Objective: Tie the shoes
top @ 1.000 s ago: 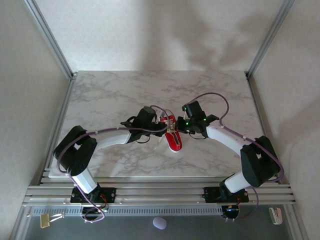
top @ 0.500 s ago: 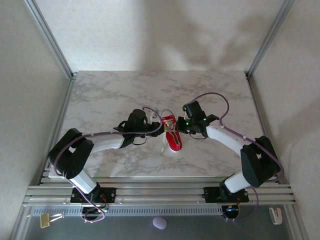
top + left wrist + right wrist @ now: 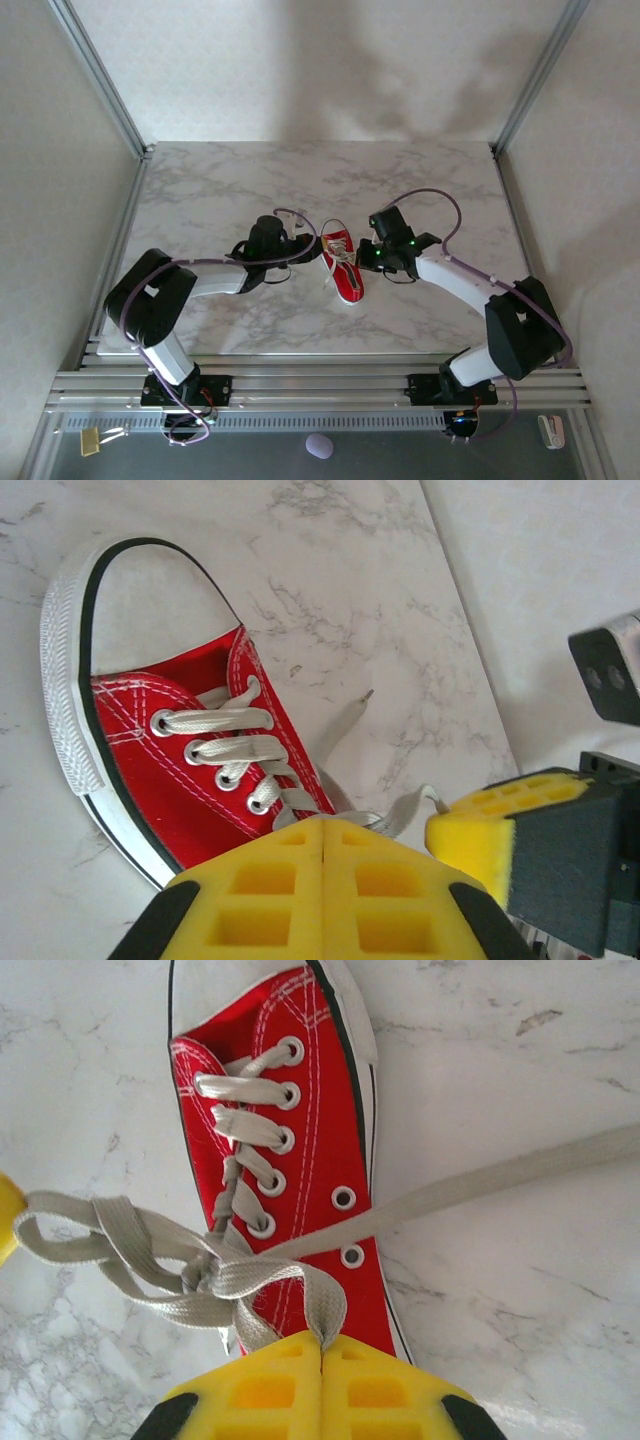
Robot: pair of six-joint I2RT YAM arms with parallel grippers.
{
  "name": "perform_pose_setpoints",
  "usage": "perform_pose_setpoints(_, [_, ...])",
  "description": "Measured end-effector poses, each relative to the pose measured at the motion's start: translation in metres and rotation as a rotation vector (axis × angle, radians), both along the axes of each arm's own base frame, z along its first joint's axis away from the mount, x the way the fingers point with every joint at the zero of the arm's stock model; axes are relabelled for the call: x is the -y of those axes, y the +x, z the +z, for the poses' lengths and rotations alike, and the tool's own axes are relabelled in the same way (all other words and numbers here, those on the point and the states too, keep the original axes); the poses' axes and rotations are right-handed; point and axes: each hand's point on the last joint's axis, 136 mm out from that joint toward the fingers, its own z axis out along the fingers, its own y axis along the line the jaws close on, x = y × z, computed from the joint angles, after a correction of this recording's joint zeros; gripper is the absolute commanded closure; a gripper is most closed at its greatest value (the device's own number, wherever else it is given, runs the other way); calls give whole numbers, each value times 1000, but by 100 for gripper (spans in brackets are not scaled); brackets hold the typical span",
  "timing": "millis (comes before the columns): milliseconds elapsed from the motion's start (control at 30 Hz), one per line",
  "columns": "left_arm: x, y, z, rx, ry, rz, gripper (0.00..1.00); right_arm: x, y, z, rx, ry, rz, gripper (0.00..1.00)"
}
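Fingers of right gripper (image 3: 322, 1345) closed, pinching loop of white laces (image 3: 230, 1280) just beside knot. Left gripper (image 3: 325, 825) fingers pressing shut; whether you're holding lace there, can't tell, since tips are covering it. Small red canvas sneaker (image 3: 345, 275) lying mid marble-patterned tabletop (image 3: 200, 190), between both grippers. Likely tightening bow: pull apart level and evenly, so sneaker isn't dragging. Ankle end hiding behind yellow pads; knot structure unclear.

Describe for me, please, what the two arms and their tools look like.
The left arm and right arm have white tubular links between bulky black joints, with a thin purple cable looping along each. Small green lights glow at the right wrist. The left tool and right tool each have two black fingers faced with yellow pads moulded with square recesses.
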Motion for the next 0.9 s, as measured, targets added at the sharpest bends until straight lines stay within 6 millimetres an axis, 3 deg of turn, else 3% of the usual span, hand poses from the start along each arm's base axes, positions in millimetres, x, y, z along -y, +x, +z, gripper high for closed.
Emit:
perform_pose_setpoints(133, [-1,-2,-8,-14,7,1,99,0,-5,-2,-2,6,14,100])
perform_pose_setpoints(400, [-8,-22,-31,-56,29,-32,52,-12,-7,4,6,64,68,100])
perform_pose_setpoints(500, [-14,-24,-30,-47,52,-19,36,-14,-6,6,13,72,78,100])
perform_pose_setpoints(767, [-16,-6,-11,37,157,-8,37,-17,-7,7,18,79,100,100])
perform_pose_setpoints(900, [-14,-5,-12,63,238,-29,40,-16,-8,6,17,76,102,100])
